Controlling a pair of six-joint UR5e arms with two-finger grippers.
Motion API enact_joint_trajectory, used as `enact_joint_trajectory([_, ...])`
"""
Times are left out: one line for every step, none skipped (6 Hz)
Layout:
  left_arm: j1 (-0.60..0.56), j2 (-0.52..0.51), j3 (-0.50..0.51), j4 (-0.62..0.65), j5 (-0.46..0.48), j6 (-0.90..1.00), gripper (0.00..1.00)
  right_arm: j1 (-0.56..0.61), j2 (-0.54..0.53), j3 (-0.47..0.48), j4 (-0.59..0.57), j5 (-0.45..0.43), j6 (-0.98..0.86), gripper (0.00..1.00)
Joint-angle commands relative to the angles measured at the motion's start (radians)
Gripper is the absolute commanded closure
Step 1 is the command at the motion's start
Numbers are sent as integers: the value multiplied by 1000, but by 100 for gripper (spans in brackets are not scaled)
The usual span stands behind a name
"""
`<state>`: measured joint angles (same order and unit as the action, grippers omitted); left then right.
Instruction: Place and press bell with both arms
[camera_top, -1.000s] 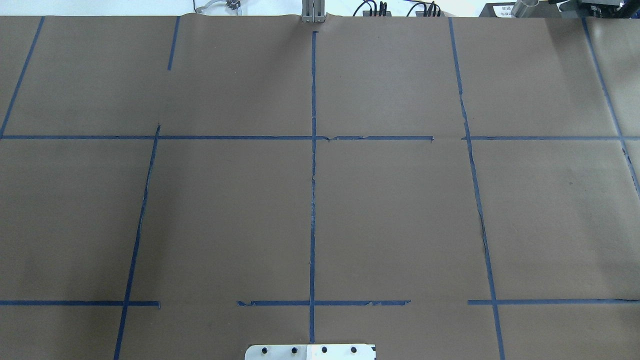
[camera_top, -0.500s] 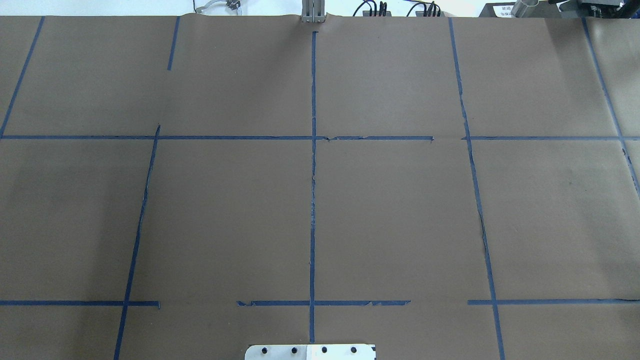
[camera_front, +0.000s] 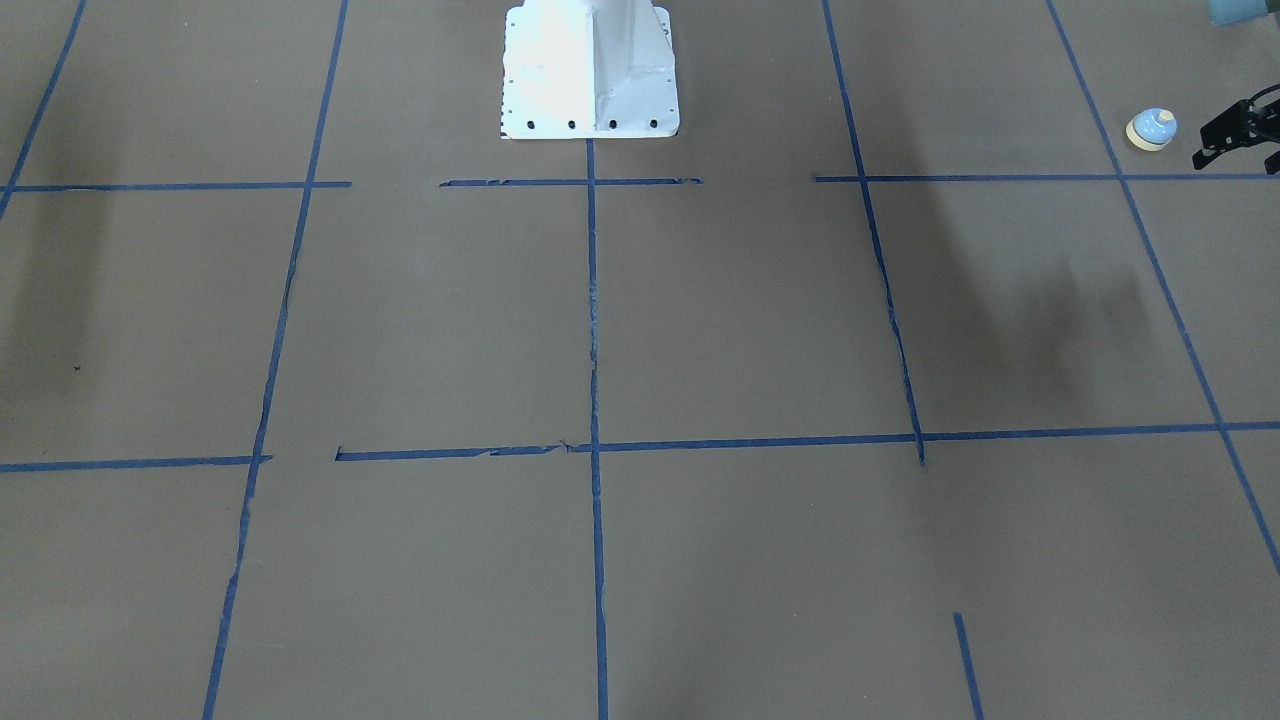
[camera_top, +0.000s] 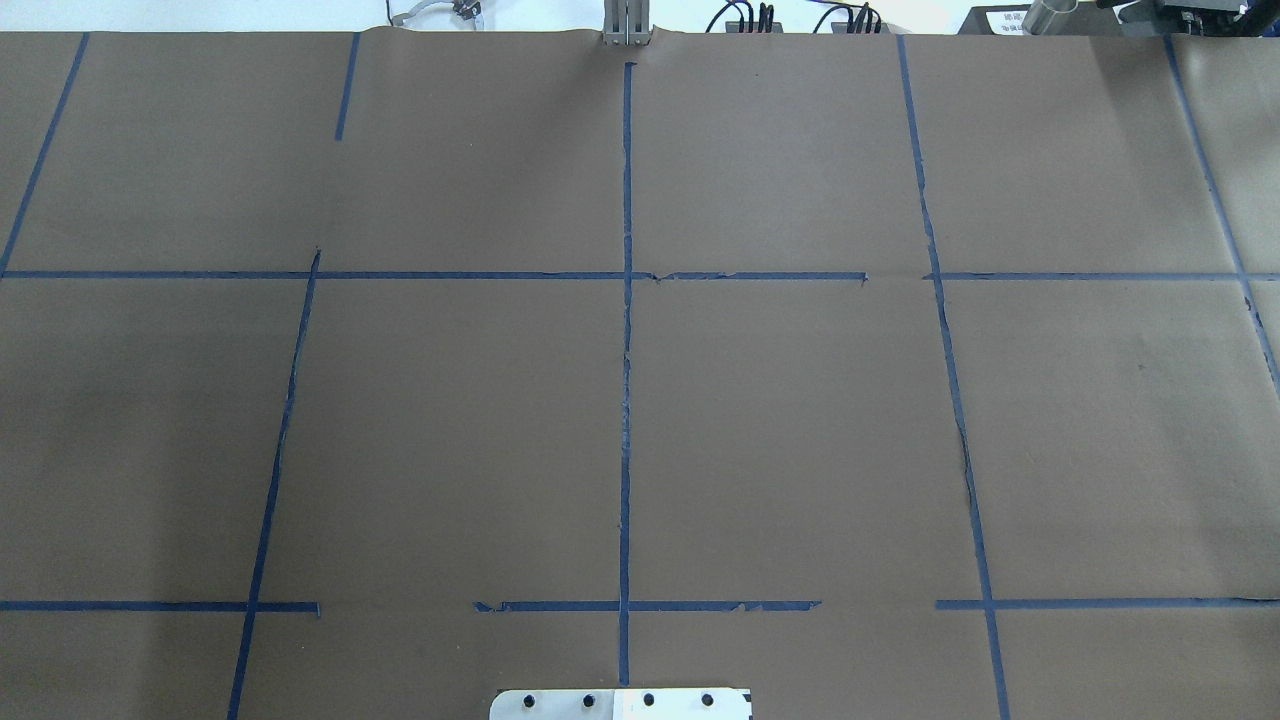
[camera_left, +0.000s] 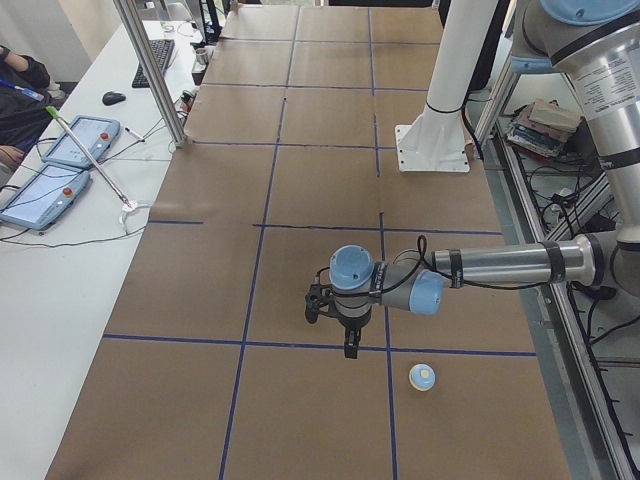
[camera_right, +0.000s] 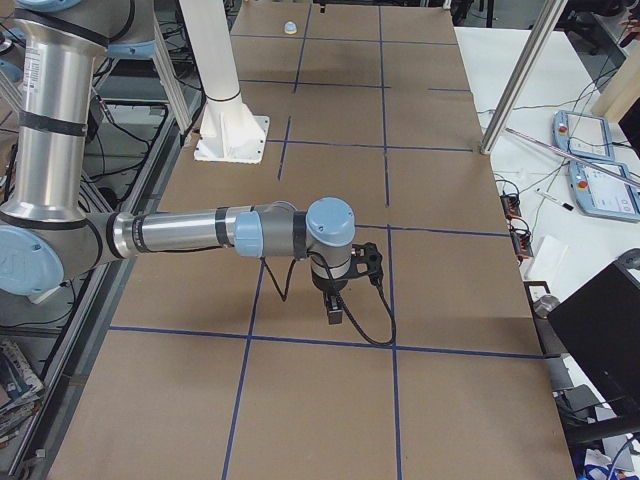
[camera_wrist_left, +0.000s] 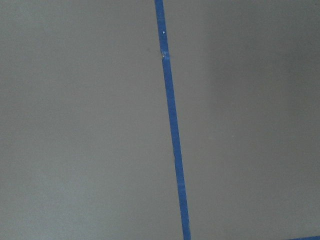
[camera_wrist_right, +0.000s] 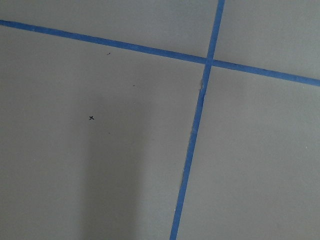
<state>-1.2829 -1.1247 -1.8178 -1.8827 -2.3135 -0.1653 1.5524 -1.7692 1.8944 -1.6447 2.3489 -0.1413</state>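
The small light-blue bell (camera_front: 1151, 129) with a cream base and button stands upright on the brown table near its left end. It also shows in the exterior left view (camera_left: 422, 376) and far off in the exterior right view (camera_right: 290, 27). My left gripper (camera_left: 350, 347) points down above the table, close beside the bell and apart from it. Only a black part of the left gripper (camera_front: 1236, 137) shows at the front view's right edge, and the gripper is open. My right gripper (camera_right: 335, 312) points down over the table's other end, and I cannot tell its state. Both wrist views show only bare table and blue tape.
The white bolted pedestal (camera_front: 590, 70) stands at the robot's side of the table, mid-length. Blue tape lines (camera_top: 625, 400) divide the brown cover. Tablets (camera_left: 60, 165), cables and a metal post (camera_left: 150, 70) line the operators' side.
A faint shadow on the left of the overhead view has drifted further left. Nothing else differs there.
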Motion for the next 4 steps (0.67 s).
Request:
enact_joint_trajectory([117,22,91,-95,13,-20,0,0,-3,-1,0,-2,-1,0])
enact_joint_trajectory([129,25,197,-224,11,-17,0,0,-3,-9,0,0,-1,0])
enact_joint_trajectory([131,40,248,-280,-13,-20,0,0,-7,-9,0,0,0,0])
enact_joint_trajectory([131,69,247,-294,-13,-20,0,0,-7,-9,0,1,0,0])
